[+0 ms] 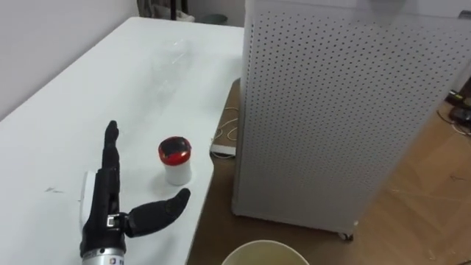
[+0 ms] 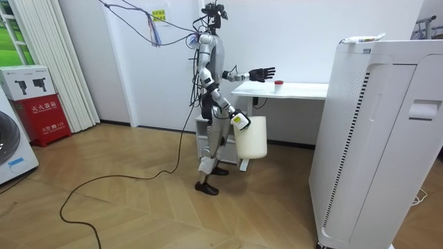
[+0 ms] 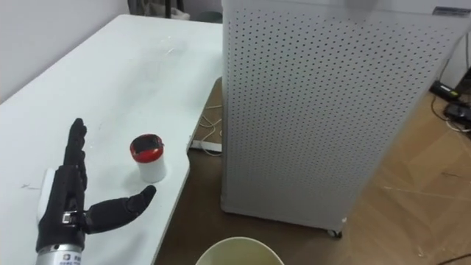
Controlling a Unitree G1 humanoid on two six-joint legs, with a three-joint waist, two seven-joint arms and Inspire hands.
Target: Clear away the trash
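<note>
**Garbage not yet in hand; bin waits below the worktop edge**

The pick has not happened. The small white cup with a red lid (image 1: 175, 160) stands upright on the white worktop (image 1: 110, 88) in the lower left of the left eye view, close to the worktop's front edge. The left hand (image 1: 103, 206) lies low over the surface just below and left of the cup. Its fingers are released and straight, pointing up the frame, and the thumb is spread out toward the cup's base. The thumb tip is just beside the cup and nothing is grasped. What is left, as I judge it, is to close round the cup, lift it and drop it into the cream round bin (image 1: 265, 250), whose rim shows at the bottom centre.

In the room view the right hand (image 2: 239, 121) hangs at the robot's side by that bin; how it holds the bin cannot be told from there.

Open room is wide to the left and up the frame, where the worktop is bare. To the right it is tight: the worktop edge falls away right beside the cup. A strip of wooden floor (image 1: 427, 199) with a white cable (image 1: 224, 140) separates it from the tall white perforated cabinet (image 1: 331, 110).
</note>
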